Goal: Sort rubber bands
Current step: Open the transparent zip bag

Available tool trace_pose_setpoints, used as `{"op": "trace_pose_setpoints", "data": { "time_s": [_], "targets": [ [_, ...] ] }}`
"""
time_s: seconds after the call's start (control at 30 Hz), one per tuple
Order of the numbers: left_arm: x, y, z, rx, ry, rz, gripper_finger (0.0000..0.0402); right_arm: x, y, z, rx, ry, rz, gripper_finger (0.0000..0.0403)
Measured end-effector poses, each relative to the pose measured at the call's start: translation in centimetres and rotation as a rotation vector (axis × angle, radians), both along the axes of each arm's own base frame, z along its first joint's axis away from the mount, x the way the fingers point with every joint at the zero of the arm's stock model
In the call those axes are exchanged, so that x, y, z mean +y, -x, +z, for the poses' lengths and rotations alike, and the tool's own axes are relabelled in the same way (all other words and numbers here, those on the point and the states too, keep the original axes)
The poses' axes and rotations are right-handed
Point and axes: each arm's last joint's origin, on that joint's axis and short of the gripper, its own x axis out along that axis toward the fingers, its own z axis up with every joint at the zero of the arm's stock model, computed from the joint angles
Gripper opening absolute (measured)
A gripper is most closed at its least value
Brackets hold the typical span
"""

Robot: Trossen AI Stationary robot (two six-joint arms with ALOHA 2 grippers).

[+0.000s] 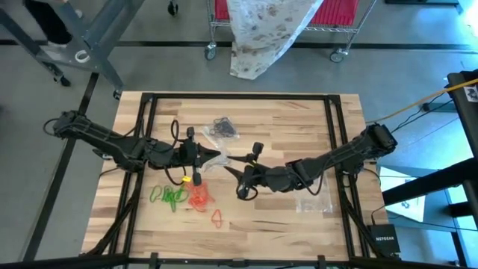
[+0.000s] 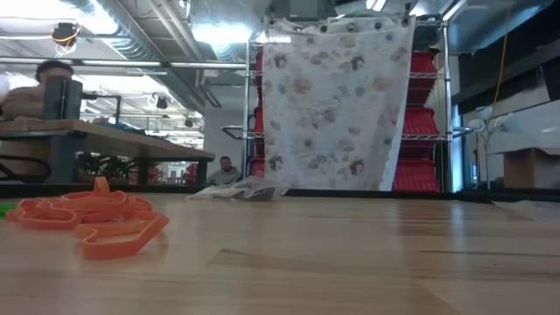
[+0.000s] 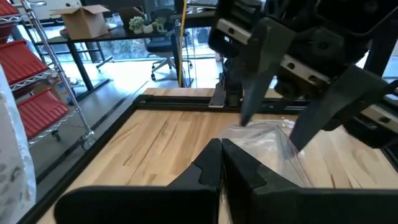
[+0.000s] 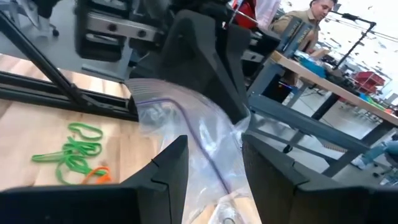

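A clear plastic bag (image 4: 199, 134) hangs in mid-air over the table's middle, between my two grippers. My left gripper (image 1: 216, 155), reaching in from the left, is shut on it. My right gripper (image 4: 214, 168) comes from the right and stands open, one finger on each side of the bag. Green rubber bands (image 1: 170, 196) and orange-red rubber bands (image 1: 200, 198) lie loose on the table near the front. One orange-red band (image 1: 217, 217) lies apart from them. Black bands sit inside a second clear bag (image 1: 222, 127) lying farther back. My left gripper pinches the clear bag between its two shut fingers (image 4: 214, 74), at the bag's upper part near the purple zip line (image 4: 177, 102). The fingers lie about level and come from the table's left. The bag hangs slack, clear of the table. My right gripper: I cannot tell whether its fingers touch the bag.
A third clear bag (image 1: 314, 203) lies on the table at the right, near the front. The table's black frame rails (image 1: 149, 112) run along its sides. A wire cart draped in patterned cloth (image 2: 337, 105) stands beyond the far edge, and people sit at desks in the room behind.
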Motion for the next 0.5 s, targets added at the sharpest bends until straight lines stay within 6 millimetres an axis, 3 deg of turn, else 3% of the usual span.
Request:
{"op": "trace_pose_setpoints", "data": {
  "time_s": [0.17, 0.5],
  "targets": [
    [0.0, 0.0, 0.0, 0.001, -0.003, -0.001, 0.0, -0.16, -0.07, -0.18, 0.022, 0.01, 0.015, 0.0137],
    [0.03, -0.01, 0.02, 0.0, -0.009, -0.001, 0.0, 0.65, 0.38, -0.3, 0.048, 0.076, -0.017, 0.0085]
  ]
}}
